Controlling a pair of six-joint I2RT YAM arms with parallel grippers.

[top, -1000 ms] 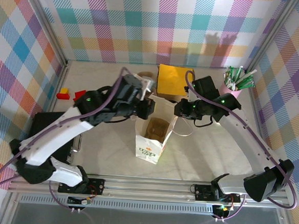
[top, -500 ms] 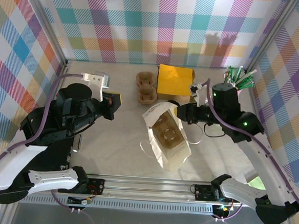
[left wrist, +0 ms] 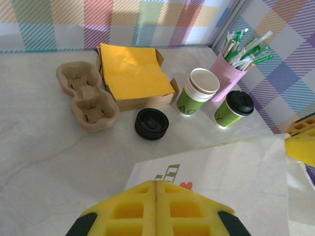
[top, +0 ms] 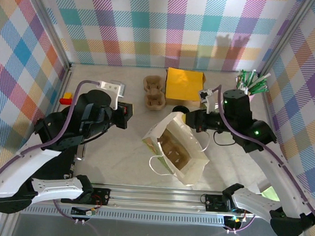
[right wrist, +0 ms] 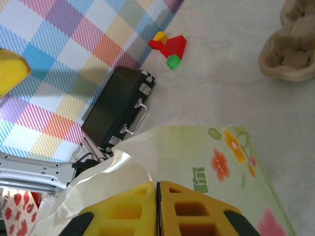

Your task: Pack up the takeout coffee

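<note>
Right gripper: yellow fingers pressed together, with the rim of the paper bag running in under them. This reads as a pinch on the rim, though the seam itself is not visible. Judged purpose: to hold the bag tilted with its mouth up and open. Just below the grip, inside the bag, a brown cup carrier sits ready for a cup.

Left gripper: fingers pressed together, nothing between them. The bag wall is off to its right, with a gap between.
- Ahead: loose black lid; further on, box of yellow napkins.
- Ahead-right, beyond the bag: takeout coffee, upright and lidded, just beside the pink cup of stirrers. Not yet packed.

Next, likely: the left gripper must spread before reaching for it.
</note>
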